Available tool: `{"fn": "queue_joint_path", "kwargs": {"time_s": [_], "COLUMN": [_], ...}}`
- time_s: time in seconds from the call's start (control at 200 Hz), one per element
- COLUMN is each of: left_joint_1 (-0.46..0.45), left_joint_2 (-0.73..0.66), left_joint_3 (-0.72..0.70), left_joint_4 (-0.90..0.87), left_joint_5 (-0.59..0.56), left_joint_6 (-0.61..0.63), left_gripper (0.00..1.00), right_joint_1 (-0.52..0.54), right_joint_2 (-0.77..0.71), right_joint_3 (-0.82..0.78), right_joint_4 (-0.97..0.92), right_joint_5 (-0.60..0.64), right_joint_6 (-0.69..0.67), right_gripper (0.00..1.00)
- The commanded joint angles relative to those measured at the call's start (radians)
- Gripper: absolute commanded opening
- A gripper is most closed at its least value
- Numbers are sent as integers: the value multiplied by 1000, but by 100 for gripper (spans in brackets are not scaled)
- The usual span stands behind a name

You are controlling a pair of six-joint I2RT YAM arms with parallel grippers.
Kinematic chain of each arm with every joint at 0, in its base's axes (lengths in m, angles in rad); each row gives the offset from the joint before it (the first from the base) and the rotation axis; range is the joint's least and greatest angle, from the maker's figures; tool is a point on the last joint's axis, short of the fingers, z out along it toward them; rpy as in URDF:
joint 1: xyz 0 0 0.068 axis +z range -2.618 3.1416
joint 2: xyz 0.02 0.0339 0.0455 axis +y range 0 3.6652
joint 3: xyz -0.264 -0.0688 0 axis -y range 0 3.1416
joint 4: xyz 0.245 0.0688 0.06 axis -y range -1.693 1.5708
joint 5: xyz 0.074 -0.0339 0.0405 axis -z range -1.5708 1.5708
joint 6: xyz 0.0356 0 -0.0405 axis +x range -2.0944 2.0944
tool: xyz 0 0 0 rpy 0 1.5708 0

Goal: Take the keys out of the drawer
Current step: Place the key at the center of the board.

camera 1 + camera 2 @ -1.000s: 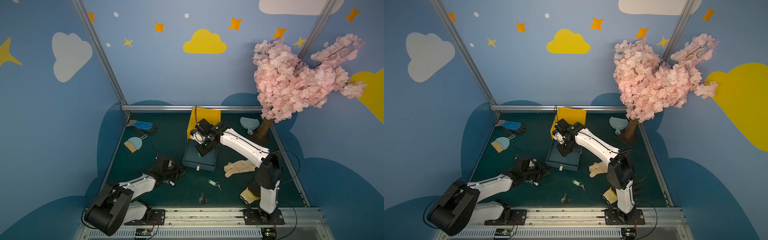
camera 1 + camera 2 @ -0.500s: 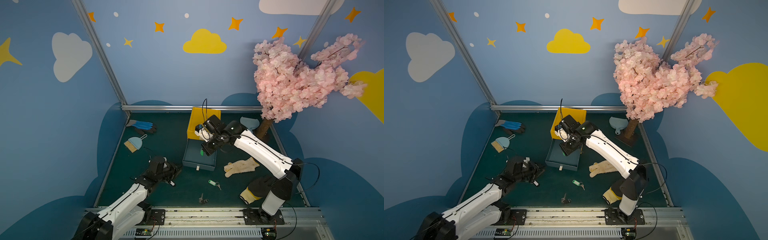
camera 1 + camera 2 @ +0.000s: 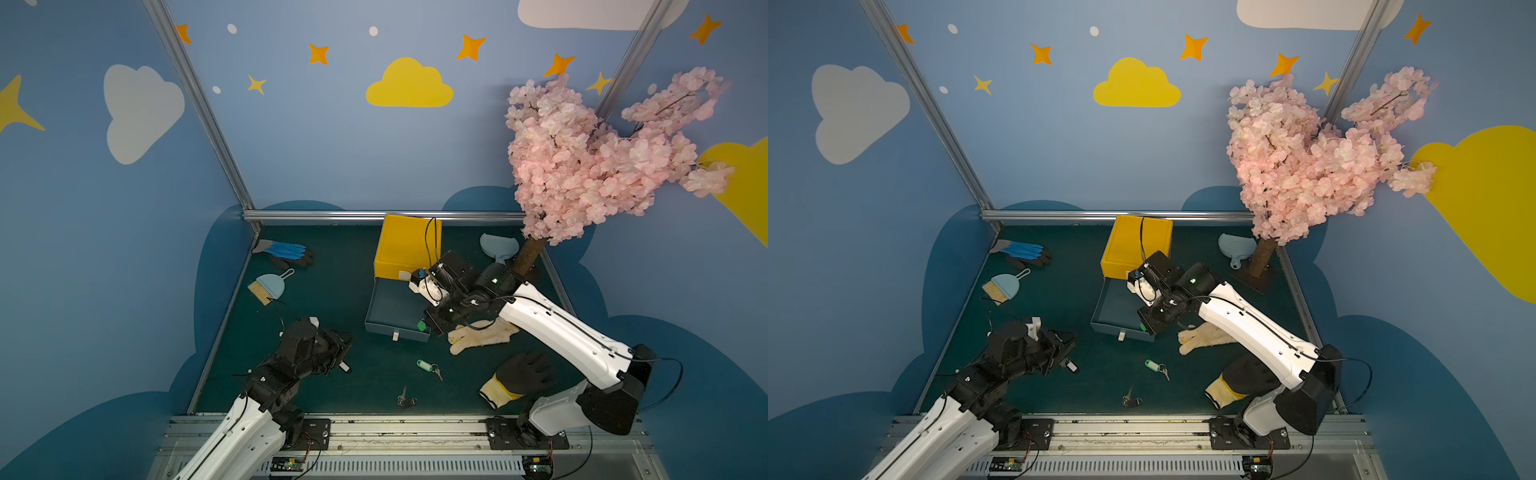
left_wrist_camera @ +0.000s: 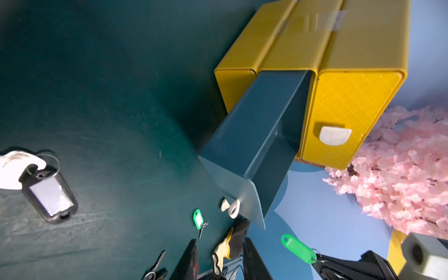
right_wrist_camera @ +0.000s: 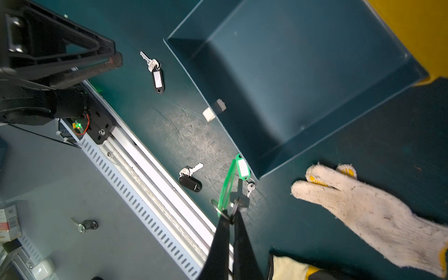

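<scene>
In both top views, right gripper [image 3: 427, 327], over the drawer [image 3: 390, 309] middle a second ago, now sits at its lower-right corner, clamped on green-tag keys [image 3: 422, 325]. Left wrist: left gripper [image 4: 219, 254] spread, empty. Right wrist: keys dangle lower centre, drawer looks bare, so probably the last bunch out.

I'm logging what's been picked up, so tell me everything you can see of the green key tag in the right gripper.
The green key tag is a slim, translucent plastic fob on a silver ring with a small key. The right gripper is shut on the ring end, so the tag sticks out past the fingertips, held in the air near the open drawer's front corner.
</scene>
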Motion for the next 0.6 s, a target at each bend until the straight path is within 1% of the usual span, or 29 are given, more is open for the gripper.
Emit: {"fn": "queue_joint_path", "kwargs": {"time_s": [0.0,0.14,0.34,0.471,0.596], "left_joint_1": [-42,-112,-179,-203,-210], "left_joint_2": [-2,14,64,107,129], "left_joint_3": [36,61,73,80,58], "left_joint_4": [-122,-149,-151,-134,-76], "left_joint_5": [-36,-52,-71,-75,-88], "left_joint_6": [27,33,15,22,4], "left_gripper": [33,33,33,33,34], "right_joint_1": [10,11,12,12,10], "right_joint_2": [-72,-151,-231,-242,-216], "right_joint_3": [-64,-204,-407,-500,-548], "right_joint_4": [-25,3,93,146,187], "right_joint_5": [-23,-31,-26,-18,-9], "right_joint_6": [43,105,162,185,190], "right_gripper": [0,0,0,0,0]}}
